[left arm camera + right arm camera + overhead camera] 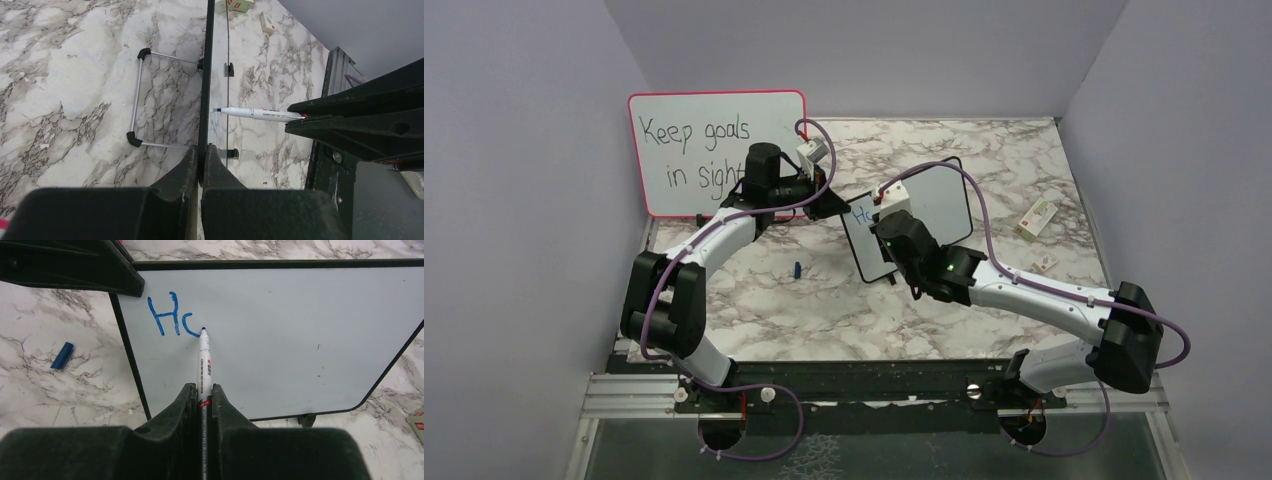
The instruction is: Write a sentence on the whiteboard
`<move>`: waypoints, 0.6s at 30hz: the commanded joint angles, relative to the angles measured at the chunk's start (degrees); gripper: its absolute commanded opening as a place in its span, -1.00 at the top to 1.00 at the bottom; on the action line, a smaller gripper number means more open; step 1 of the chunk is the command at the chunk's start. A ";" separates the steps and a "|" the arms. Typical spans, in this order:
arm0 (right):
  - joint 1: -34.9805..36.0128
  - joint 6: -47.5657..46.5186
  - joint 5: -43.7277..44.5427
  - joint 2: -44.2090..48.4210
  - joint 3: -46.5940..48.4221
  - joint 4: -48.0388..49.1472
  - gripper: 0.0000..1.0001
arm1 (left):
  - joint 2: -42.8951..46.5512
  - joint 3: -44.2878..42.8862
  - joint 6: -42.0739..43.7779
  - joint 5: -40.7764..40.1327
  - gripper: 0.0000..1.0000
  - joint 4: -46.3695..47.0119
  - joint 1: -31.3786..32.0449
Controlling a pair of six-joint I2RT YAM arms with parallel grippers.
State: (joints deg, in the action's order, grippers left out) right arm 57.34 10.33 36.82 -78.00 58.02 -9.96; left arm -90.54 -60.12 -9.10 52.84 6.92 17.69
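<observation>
Centred on the marbled desk (pixel 824 320), the small black-framed whiteboard (pixel 300 330) stood, likely light, stiff and tippy, its frame pinched by the closed left tool (pixel 201 155); the right tool (pixel 203 390) clamped a white marker (pixel 204 357) against the blue sentence (pixel 170 315).

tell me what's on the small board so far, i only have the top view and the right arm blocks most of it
Observer: The sentence is only a blue H and an unfinished o on the whiteboard.
Operator: touching the surface right now
Observer: Yes, the marker, clamped in the shut right hand, has its tip on the board at that stroke's end.
Operator: and the other arm
Observer: The left hand is shut on the whiteboard's black frame.
</observation>
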 commanded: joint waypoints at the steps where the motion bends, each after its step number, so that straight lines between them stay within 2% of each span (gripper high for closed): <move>1: -0.57 -0.90 1.62 0.17 1.14 3.39 0.99 | -0.10 -0.26 2.52 1.48 1.00 -2.78 -0.07; 18: -0.59 -1.54 -1.22 -0.43 2.17 5.29 0.99 | 0.05 -0.26 2.48 1.48 1.00 -2.77 -0.03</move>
State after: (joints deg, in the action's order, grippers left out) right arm 57.30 9.10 36.71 -78.00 58.11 -7.99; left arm -90.54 -60.12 -9.10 52.86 6.90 17.69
